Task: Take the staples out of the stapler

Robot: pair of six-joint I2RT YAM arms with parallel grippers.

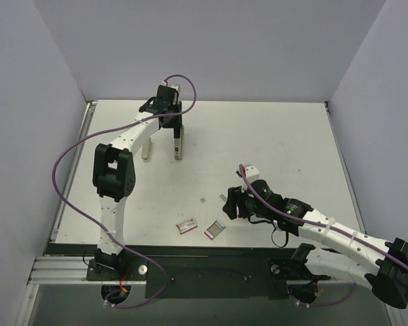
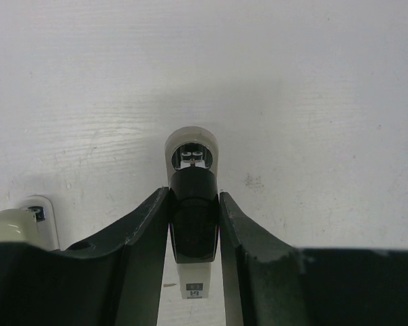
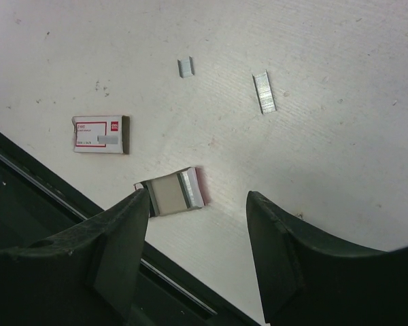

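The stapler (image 1: 178,141) is at the far left-middle of the table, black with pale ends. My left gripper (image 1: 175,122) is shut on it. In the left wrist view the fingers press both sides of its black part (image 2: 192,224), and its pale rounded end (image 2: 192,153) points away. A short strip of staples (image 3: 264,92) and a smaller piece of staples (image 3: 185,66) lie loose on the table. My right gripper (image 3: 197,200) hangs open over the near table with nothing between its fingers, seen in the top view as the right gripper (image 1: 226,204).
A red-and-white box (image 3: 100,134) and a small open box (image 3: 173,192) lie near the table's front edge (image 1: 190,241). A cream piece (image 1: 146,151) lies just left of the stapler. Walls close the table on three sides.
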